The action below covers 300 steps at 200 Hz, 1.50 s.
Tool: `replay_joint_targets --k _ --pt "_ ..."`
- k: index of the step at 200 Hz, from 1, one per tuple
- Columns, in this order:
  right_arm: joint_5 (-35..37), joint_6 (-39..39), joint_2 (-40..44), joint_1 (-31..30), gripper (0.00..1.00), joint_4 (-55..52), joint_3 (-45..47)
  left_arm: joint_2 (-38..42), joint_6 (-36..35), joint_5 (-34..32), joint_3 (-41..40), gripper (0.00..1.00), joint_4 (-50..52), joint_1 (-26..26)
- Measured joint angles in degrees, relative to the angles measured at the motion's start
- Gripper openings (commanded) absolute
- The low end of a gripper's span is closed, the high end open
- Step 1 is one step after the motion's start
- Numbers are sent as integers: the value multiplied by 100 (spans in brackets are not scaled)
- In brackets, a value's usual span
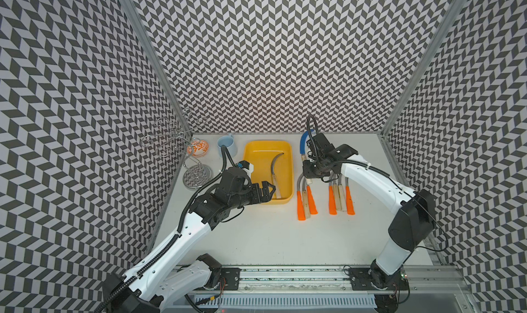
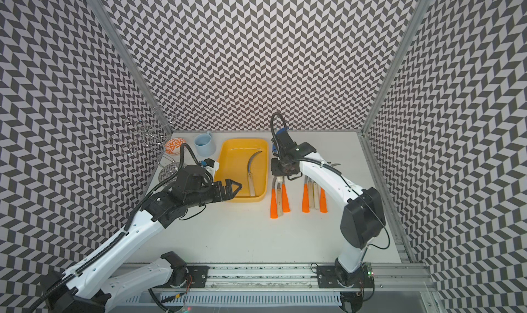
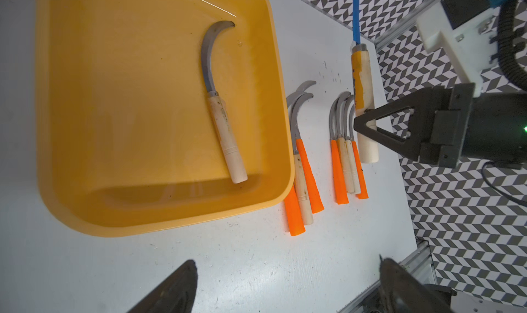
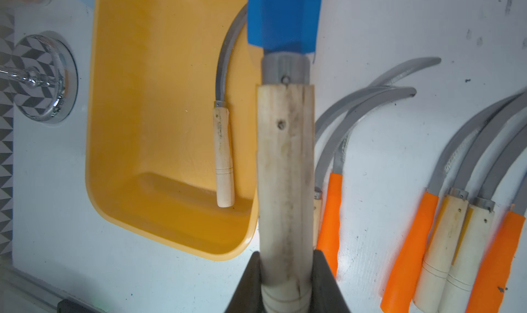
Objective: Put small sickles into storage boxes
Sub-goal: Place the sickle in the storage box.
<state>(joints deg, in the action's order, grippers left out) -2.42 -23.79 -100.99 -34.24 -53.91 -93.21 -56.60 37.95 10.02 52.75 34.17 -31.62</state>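
**Blue-bladed sickle (image 1: pixel 302 144) pinched beside yellow tray (image 1: pixel 252 166)**

Left gripper (image 1: pixel 269 191): fingers (image 3: pixel 174 288) spread wide, nothing between them. Hung over the tray's front end, near the butt of the wood-handled sickle (image 1: pixel 276 186) inside.

Wood-handled sickle: flat on the tray floor by the right wall. Long axis front to back, handle toward the front, blade tip hooked rightward at the back.

Right gripper (image 4: pixel 285 286): pressed tight on the pale wood handle of the blue-bladed sickle, near its butt. Long axis front to back, blue blade toward the back wall. Held just right of the tray, seemingly clear of the table (image 1: pixel 256 234), over the blades of the row of three sickles (image 1: pixel 306 200).

Row of three sickles: two orange handles, one pale wood, handles frontward.

Row of four sickles (image 1: pixel 340 200): further right, orange outside, wood inside, blades partly hidden under the right arm.

Back left corner: wire stand (image 1: pixel 196 174), patterned dish (image 1: pixel 196 149), light-blue mug (image 1: pixel 227 146) just beside the tray's corner.
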Motion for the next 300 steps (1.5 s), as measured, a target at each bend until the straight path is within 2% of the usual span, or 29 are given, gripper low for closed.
replay_joint_targets --k 53,105,159,223,252,300 --pt "-63 -111 -855 -450 0 -155 -957 179 -116 214 -162 100 9 588" --pt "-105 -133 -1550 -737 0 -138 -1351 385 -131 435 -562 100 -4 964" --pt "-129 -118 -2293 -796 0 11 -1585 573 -129 634 -914 100 -11 1113" --pt "-39 -37 -3003 -796 0 66 -1915 573 -214 752 -966 100 -11 1167" --pt "0 17 -3069 -796 9 59 -1917 573 -234 791 -1029 100 -15 1182" --pt "33 44 -3069 -796 34 26 -1982 562 -234 876 -1054 100 -31 1204"
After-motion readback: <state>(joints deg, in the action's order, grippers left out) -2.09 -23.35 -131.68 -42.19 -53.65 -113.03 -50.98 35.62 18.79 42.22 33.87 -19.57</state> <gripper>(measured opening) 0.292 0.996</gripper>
